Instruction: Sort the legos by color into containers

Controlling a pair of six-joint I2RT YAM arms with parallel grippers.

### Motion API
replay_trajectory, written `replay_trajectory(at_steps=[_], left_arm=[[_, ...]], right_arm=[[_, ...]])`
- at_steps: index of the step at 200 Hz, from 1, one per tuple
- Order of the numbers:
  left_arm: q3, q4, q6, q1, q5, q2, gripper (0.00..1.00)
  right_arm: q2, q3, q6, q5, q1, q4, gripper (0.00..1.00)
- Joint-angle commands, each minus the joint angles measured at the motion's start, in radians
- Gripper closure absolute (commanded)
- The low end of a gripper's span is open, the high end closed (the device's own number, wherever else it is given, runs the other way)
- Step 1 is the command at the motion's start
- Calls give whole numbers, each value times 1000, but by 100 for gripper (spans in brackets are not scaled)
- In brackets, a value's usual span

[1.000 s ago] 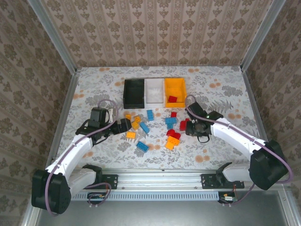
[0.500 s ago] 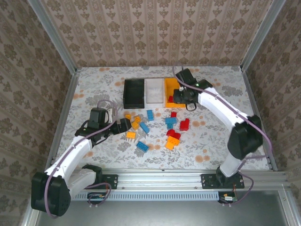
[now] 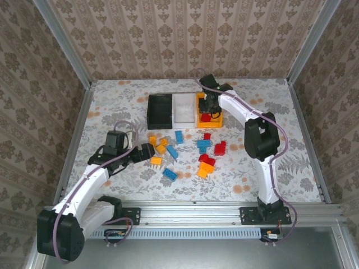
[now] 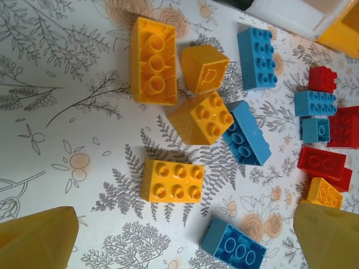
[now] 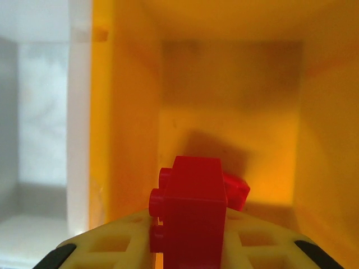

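Two red legos are at the orange bin (image 5: 123, 129). One, the loose red brick (image 5: 238, 190), lies on the bin floor. The other, the held red brick (image 5: 193, 207), is clamped between the fingers of the right gripper (image 5: 189, 246) with its studs facing left in the wrist view. In the top view this gripper hangs directly over the orange bin's interior. The step in hand is therefore judged to be release of the held red brick.

The white bin (image 3: 184, 109) shows no brick. The black bin (image 3: 159, 111) shows none either, though its interior is too dark to confirm.

The left gripper (image 4: 182, 230) is spread wide and holds nothing. It hovers low over the table (image 3: 112, 101) at the left edge of the pile. A yellow six-stud brick (image 4: 172, 180) lies between and just ahead of its fingertips, and is the likely next pick.

Work left, as a judgement:
- The pile (image 3: 185, 151) of yellow, blue and red legos lies mixed on the table on the near side of the containers — well over a dozen pieces.
- No blue or yellow piece is binned, so the bins for those colours are not yet evident.

The task is at an early stage.
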Motion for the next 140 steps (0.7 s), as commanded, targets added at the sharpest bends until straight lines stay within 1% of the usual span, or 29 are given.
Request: replay_trajectory(at_steps=[1, 30, 58, 69, 87, 110, 140], left_arm=[[-15, -11, 25, 12, -2, -11, 0], [-17, -5, 24, 17, 3, -7, 0], [-11, -7, 23, 19, 10, -6, 0], [-10, -13, 22, 20, 11, -10, 0], [-8, -22, 19, 20, 12, -27, 0], [-2, -34, 19, 24, 12, -52, 0], [14, -42, 20, 31, 22, -72, 0]], right_arm=[[48, 67, -23, -21, -9, -31, 69], [64, 69, -19, -21, -14, -19, 66], [69, 67, -10, -30, -20, -17, 61], [64, 65, -8, -29, -20, -20, 59], [43, 61, -8, -25, -21, -23, 58], [-47, 31, -10, -23, -19, -17, 57], [-216, -54, -30, -14, -18, -40, 50]])
